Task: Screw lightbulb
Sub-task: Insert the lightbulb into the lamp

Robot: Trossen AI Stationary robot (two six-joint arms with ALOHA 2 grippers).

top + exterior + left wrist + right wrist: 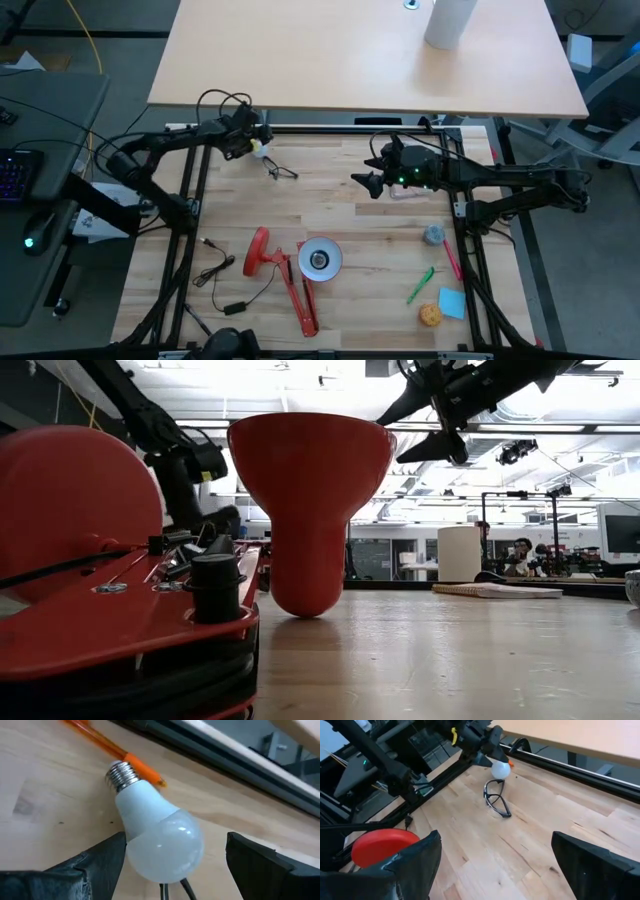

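Straddling the lightbulb (159,837), the left end effector (172,857) gapes wide, one finger touching.

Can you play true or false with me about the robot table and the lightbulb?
1. The lightbulb lies between the left end effector's open fingers. True.
2. The bulb is already screwed into the red lamp. False: it lies on the table, far from the lamp.
3. An orange pen lies by the bulb's screw base. True.
4. The right end effector holds the glasses. False: it is open, holds nothing, and the glasses lie on the table.
5. The lamp's shade is empty of a bulb. True.
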